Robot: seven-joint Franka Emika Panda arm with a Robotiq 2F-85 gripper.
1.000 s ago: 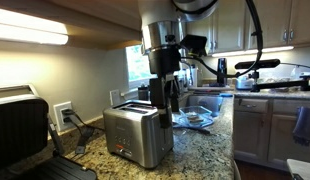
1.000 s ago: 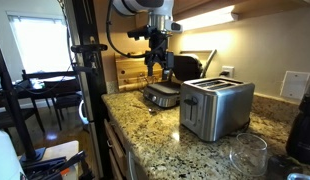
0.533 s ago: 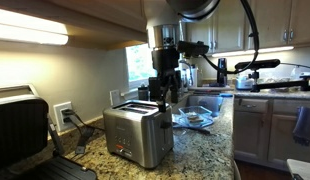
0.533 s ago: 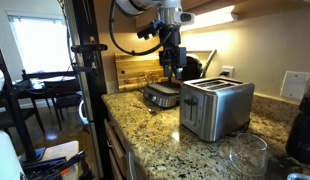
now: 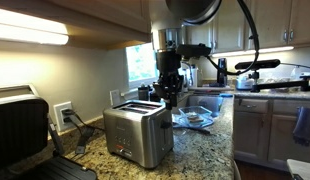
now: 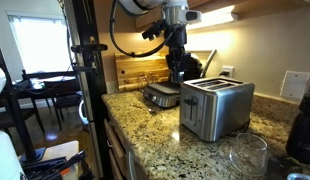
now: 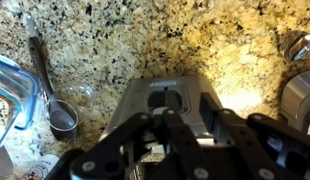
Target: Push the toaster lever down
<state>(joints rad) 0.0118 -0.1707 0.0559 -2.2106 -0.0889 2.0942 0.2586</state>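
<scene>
Speckled granite countertop (image 5: 210, 150) spreads beneath the tool (image 5: 167, 100). Behind the tool a bright window (image 5: 138, 62) shows. Off to its side a strip light (image 5: 30, 33) glows under a cabinet (image 5: 85, 15), above a wall socket (image 5: 63, 114).

No readable text, labels, brands, numbers or signs anywhere.

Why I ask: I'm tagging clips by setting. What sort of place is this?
Most likely a home kitchen. A stainless two-slot toaster stands on a speckled granite countertop, and panelled cabinets run along the wall above and below the counter.
</scene>
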